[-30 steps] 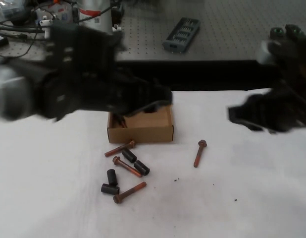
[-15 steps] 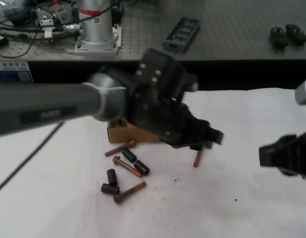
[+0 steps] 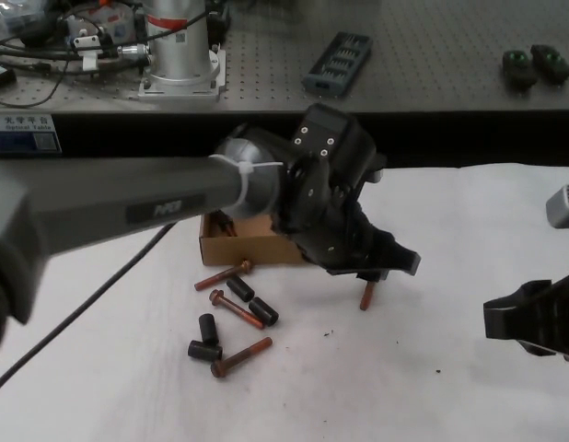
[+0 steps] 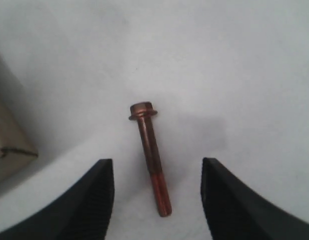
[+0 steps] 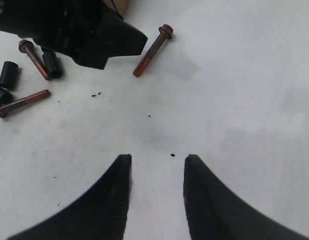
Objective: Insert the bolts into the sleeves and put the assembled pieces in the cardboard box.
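a copper-brown bolt (image 4: 149, 155) with a flanged hex head, redder toward its tip, is seen lying flat on the white cloth (image 4: 244, 60), just right of the cardboard box (image 3: 248, 249). the left gripper (image 4: 157, 162) is spread wide astride it. the right gripper (image 5: 158, 157) is held parted and empty at the near right.

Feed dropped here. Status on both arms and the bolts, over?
Left gripper jaws open over lone bolt, not gripped. Right gripper open, empty. Cardboard box partly behind left arm; loose bolts and sleeves beside it.
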You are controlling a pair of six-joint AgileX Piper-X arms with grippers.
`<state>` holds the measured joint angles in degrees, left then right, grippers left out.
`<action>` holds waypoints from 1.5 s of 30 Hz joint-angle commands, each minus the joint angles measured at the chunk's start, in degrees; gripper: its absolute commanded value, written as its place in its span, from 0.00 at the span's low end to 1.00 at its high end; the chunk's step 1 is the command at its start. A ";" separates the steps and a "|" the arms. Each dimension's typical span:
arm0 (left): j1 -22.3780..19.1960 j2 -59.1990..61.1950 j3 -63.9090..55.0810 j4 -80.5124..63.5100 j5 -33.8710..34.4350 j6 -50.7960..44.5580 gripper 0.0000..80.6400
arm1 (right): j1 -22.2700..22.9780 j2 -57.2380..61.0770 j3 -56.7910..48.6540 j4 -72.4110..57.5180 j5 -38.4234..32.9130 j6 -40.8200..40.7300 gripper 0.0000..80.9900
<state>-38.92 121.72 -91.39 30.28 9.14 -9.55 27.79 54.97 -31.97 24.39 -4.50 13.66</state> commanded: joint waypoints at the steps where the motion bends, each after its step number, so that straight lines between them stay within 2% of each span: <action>1: -0.25 1.44 -2.82 0.17 -1.20 1.42 0.48 | -0.31 -0.34 -0.09 -0.87 0.13 -0.43 0.34; 7: -0.25 4.69 -6.49 3.13 -1.64 1.42 0.48 | -0.31 -2.78 -0.09 -1.64 0.13 -0.56 0.34; 21: -1.97 7.85 -6.82 4.16 -2.59 1.42 0.48 | -0.31 -2.84 -0.09 -1.64 0.13 -0.41 0.34; 27: -3.32 8.59 -6.82 5.76 -6.03 2.70 0.34 | -0.31 -2.84 -0.09 -1.64 0.13 -0.42 0.34; 35: -4.11 8.65 -6.82 7.42 -10.40 5.76 0.31 | -0.31 -2.84 -0.09 -1.64 0.13 -0.42 0.34; 38: -4.21 8.65 -6.82 7.83 -10.39 5.76 0.20 | -0.31 -2.84 -0.09 -1.64 0.13 -0.42 0.34; 42: -4.38 8.65 -6.82 8.08 -10.06 6.05 0.01 | -0.31 -2.84 -0.09 -1.64 0.13 -0.42 0.34; 45: -4.67 8.65 -6.82 8.68 -9.94 6.82 0.01 | -0.31 -2.84 -0.09 -1.64 0.13 -0.42 0.34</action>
<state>-43.04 129.49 -98.03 35.72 -0.64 -4.41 27.79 52.69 -31.97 23.73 -4.50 13.30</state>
